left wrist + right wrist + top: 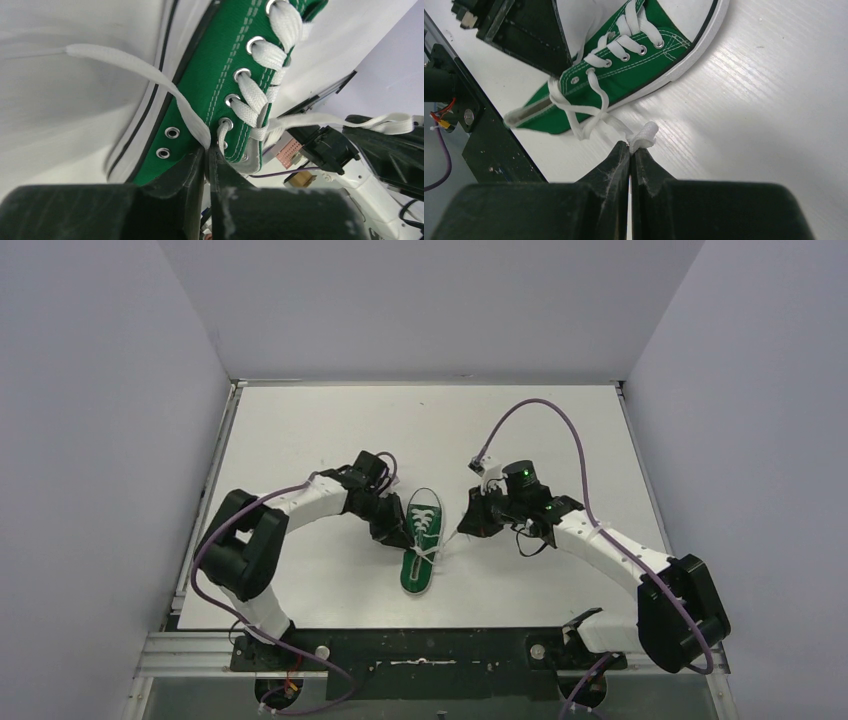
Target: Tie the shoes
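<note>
One small green canvas sneaker (421,540), white rubber rim, lay flat on the matte white tabletop (300,430), toe toward the far wall, heel nearer the black base rail (420,648). Its long white laces (125,61) ran out from the upper eyelets to both sides. The left gripper (206,151), just beside the shoe's left flank, was clamped on one flat strand. The right gripper (629,147), near the right flank, pinched the other strand by its bunched end. Pale grey walls (100,440) boxed three sides; the sneaker sat well apart from far and side edges. Its tongue patch was too small to read.
</note>
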Controlling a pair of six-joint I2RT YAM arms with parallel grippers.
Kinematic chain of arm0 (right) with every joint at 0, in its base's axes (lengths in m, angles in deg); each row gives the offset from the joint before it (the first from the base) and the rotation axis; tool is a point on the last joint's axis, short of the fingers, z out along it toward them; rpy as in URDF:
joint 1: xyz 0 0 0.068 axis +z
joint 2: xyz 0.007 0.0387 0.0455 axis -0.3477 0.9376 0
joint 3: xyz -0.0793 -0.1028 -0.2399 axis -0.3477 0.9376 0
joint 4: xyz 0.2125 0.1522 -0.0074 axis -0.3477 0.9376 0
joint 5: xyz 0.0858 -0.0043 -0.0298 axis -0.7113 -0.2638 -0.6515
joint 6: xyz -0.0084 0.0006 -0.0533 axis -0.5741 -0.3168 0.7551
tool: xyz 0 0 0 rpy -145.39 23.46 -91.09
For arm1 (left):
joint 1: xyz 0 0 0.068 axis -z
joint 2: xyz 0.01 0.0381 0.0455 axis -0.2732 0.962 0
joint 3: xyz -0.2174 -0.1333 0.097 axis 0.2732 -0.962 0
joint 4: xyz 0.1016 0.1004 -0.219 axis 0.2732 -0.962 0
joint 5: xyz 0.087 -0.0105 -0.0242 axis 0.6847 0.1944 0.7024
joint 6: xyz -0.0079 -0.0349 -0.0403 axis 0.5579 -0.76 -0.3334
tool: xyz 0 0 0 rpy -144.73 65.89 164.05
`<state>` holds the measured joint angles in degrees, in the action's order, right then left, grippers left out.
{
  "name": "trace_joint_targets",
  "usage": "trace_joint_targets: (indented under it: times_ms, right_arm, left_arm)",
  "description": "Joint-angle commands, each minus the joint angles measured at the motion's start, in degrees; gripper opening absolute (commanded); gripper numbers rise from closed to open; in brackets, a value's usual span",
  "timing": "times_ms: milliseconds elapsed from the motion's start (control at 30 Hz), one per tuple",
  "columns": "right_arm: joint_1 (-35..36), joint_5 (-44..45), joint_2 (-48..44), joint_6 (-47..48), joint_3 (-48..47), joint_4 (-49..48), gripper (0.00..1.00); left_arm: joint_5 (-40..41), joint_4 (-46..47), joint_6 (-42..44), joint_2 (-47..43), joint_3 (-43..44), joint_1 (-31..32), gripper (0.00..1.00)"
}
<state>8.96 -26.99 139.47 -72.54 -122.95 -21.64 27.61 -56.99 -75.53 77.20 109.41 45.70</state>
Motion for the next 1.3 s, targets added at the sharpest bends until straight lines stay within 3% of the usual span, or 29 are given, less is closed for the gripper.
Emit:
trace_joint_targets:
  times_ms: [0, 133, 333, 467, 633, 833, 1133, 1267]
  right_arm:
    - [-0.68, -2.40, -0.83, 2.69, -1.99, 0.83, 0.00]
    - [-0.82, -3.56, -0.89, 3.49, -2.12, 1.60, 0.00]
    - [-1.00, -4.60, -1.32, 4.16, -2.12, 2.52, 0.00]
    - [-1.06, -5.14, -1.68, 4.84, -2.08, 3.08, 0.00]
    - [-1.09, -5.48, -1.79, 4.55, -1.60, 2.06, 0.00]
    - [-1.11, -5.27, -1.81, 4.52, -1.77, 1.67, 0.00]
    - [-1.27, -4.02, -3.81, 3.38, -1.50, 4.02, 0.00]
    - [-1.36, -0.74, -6.92, 1.50, -3.05, 9.36, 0.00]
  left_arm:
    - [4.64, 1.06, -0.91, -5.26, 2.32, -0.36, 0.11]
    - [4.80, -0.77, 2.45, -8.41, 1.50, -4.90, 0.17]
    - [3.62, -1.78, 3.33, -6.60, 1.97, -6.96, 0.12]
    - [4.16, 0.12, 1.60, -6.42, 1.57, -6.23, 0.44]
    - [3.47, 2.49, -0.18, -2.44, 3.16, -5.00, 0.51]
    - [0.82, 6.94, -2.69, 3.12, 4.34, -2.83, 0.44]
    - [5.27, 2.76, 0.10, -0.26, 4.18, -4.17, 0.03]
    - [6.43, -1.56, 2.32, -4.07, 5.02, -5.04, 0.00]
